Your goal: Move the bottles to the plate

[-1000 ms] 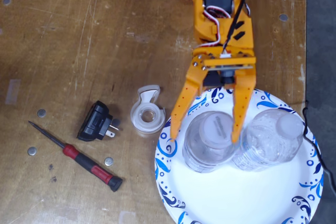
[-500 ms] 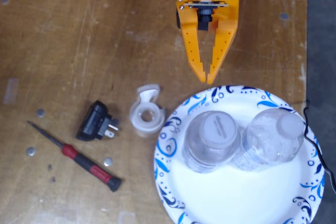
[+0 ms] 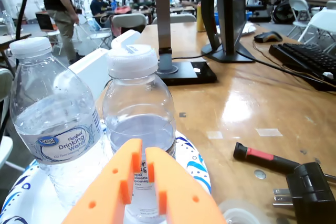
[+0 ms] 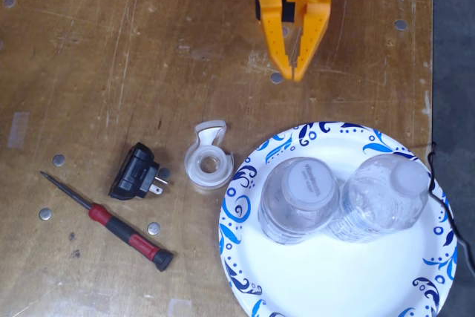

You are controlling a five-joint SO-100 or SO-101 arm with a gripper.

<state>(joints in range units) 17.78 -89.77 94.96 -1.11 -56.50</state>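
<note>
Two clear bottles stand upright side by side on the white, blue-patterned paper plate [image 4: 334, 280] at the lower right of the fixed view. The wider bottle [image 4: 300, 198] has a white cap. The ribbed bottle [image 4: 382, 198] is to its right, touching it. My orange gripper [image 4: 292, 76] is near the table's top edge, well clear of the plate, shut with nothing in it. In the wrist view the gripper [image 3: 139, 150] points at the wider bottle [image 3: 137, 124]. There the ribbed, labelled bottle [image 3: 52, 129] is on the left, and the plate [image 3: 191, 161] lies under both.
Left of the plate lie a clear tape dispenser [image 4: 208, 159], a black plug adapter [image 4: 136, 172] and a red-and-black screwdriver [image 4: 111, 222]. The table's right edge runs close to the plate. Monitor stands [image 3: 181, 72] and a keyboard [image 3: 310, 61] show beyond in the wrist view.
The gripper stood open around the wider bottle on the plate. It has since pulled back toward the top edge and shut. Both bottles kept their places.
</note>
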